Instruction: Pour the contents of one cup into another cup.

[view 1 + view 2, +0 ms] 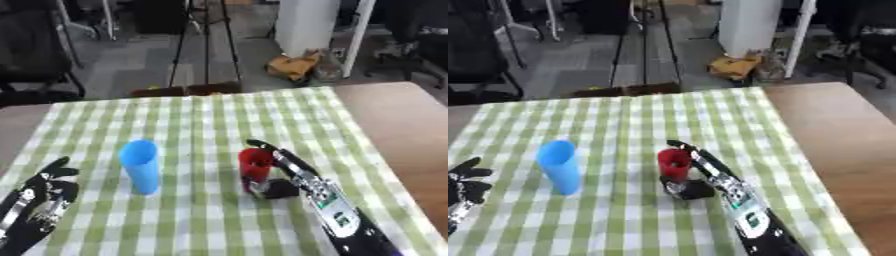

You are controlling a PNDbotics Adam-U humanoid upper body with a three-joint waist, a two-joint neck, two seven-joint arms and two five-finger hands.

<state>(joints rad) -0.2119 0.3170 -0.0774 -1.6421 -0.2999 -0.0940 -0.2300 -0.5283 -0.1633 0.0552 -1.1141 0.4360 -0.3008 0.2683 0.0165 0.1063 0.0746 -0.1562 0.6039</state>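
A red cup [255, 167] stands upright near the middle of the green checked cloth [210, 125]. My right hand [282, 176] reaches in from the lower right and wraps the cup, fingers behind its far side and thumb low at its front. A taller blue cup [141, 166] stands upright to the left, about a cup's height away from the red one. My left hand [45, 194] rests at the lower left corner, fingers pointing forward and to the right and relaxed, holding nothing. The insides of both cups are partly visible to me.
The cloth covers most of a wooden table [398, 125], bare wood showing at the right. Beyond the far edge are tripod legs [206, 45], a white pillar [306, 22] and a yellow-brown bag [293, 66] on the floor.
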